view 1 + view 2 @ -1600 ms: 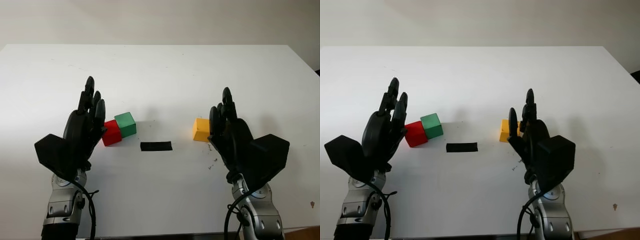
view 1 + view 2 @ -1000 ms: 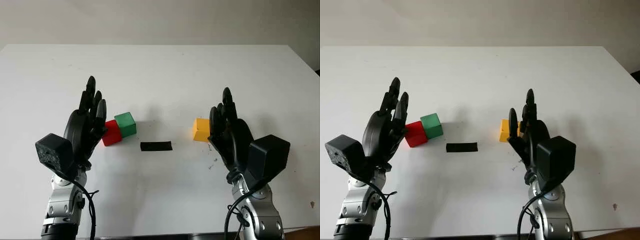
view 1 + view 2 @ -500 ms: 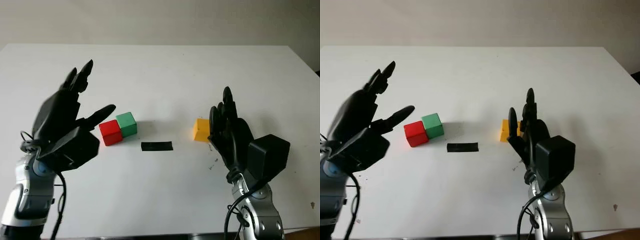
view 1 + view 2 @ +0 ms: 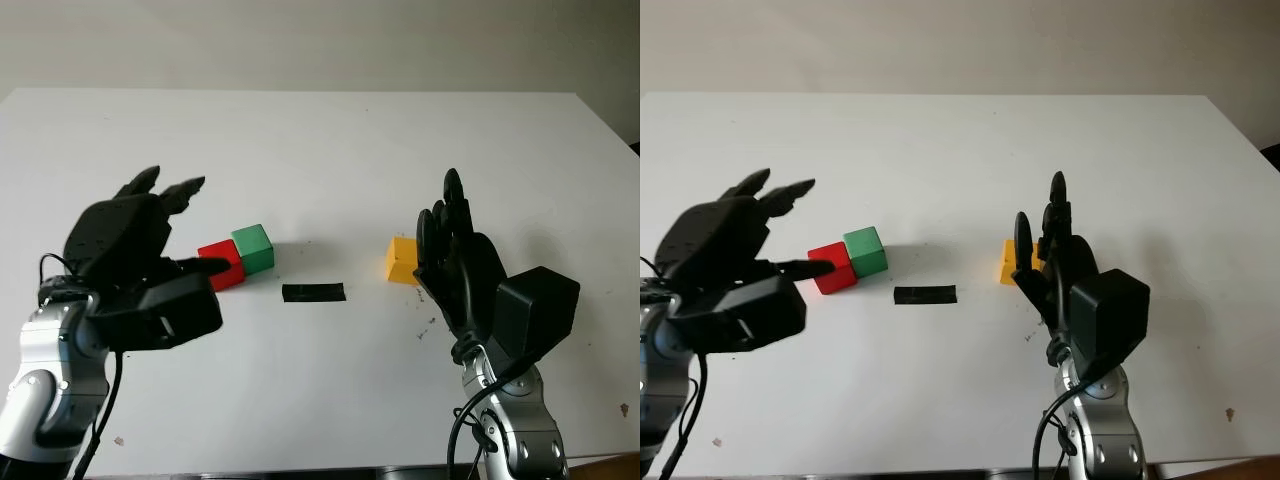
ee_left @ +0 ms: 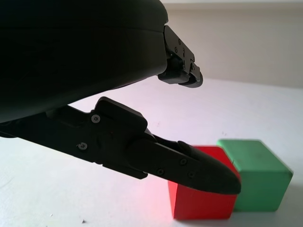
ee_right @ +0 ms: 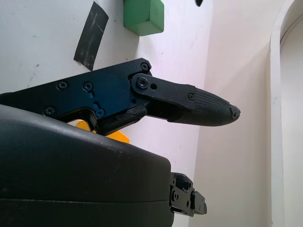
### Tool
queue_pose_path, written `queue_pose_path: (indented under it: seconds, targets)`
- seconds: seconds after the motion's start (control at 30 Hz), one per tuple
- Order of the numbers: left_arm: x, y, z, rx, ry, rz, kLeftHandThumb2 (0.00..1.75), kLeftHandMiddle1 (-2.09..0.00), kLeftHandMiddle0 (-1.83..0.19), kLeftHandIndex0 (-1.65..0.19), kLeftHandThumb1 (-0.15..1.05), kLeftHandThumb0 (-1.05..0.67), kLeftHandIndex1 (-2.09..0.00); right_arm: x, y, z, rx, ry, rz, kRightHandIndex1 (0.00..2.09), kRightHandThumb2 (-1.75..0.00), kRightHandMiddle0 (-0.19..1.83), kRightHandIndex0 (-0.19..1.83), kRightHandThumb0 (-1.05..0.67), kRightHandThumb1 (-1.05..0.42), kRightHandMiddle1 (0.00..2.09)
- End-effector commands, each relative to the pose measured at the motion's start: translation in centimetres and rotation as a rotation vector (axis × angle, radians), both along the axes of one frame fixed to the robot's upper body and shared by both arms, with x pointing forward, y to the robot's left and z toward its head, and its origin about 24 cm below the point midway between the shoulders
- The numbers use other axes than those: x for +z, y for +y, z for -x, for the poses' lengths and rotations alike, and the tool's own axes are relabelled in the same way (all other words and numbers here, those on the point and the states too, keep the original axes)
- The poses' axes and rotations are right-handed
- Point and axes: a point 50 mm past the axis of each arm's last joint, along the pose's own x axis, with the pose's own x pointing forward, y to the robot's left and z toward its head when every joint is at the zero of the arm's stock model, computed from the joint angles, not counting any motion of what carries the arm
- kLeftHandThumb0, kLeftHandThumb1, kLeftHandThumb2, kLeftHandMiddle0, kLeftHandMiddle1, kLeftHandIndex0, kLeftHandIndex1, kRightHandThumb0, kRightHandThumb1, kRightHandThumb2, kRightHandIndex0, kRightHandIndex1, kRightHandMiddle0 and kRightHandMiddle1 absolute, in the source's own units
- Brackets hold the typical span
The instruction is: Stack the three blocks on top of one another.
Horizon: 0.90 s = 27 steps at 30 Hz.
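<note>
While both robot hands hold nothing, blocks sit unstacked.
Left robot hand point(image 4: 135, 240) open beside red block point(image 4: 220, 264), which is touching green block point(image 4: 253, 248); right robot hand point(image 4: 458, 250) open by yellow block point(image 4: 402, 259).

A bare test bench in what looks like a robotics lab is showing here: a plain white table point(image 4: 320, 130) is standing against a blank off-white wall point(image 4: 320, 40), and a strip of black tape point(image 4: 313, 292) is marking the table's middle.

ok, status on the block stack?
Left hand open, at red block. Right hand open beside yellow block. Green block touching red; nothing stacked. Black tape strip between the blocks.
</note>
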Motion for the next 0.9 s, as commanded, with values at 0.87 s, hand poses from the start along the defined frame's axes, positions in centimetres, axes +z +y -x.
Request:
queue_pose_path:
  seconds: [0.87]
  targets:
    - [-2.4,-0.8,-0.6,0.03,0.047,-0.086,0.05,-0.06,-0.14,-0.26,1.04,-0.78,-0.79,0.4,-0.1,0.2,-0.009,-0.012,0.006,0.01,-0.66,-0.19,-0.19,-0.69,-1.05,0.03]
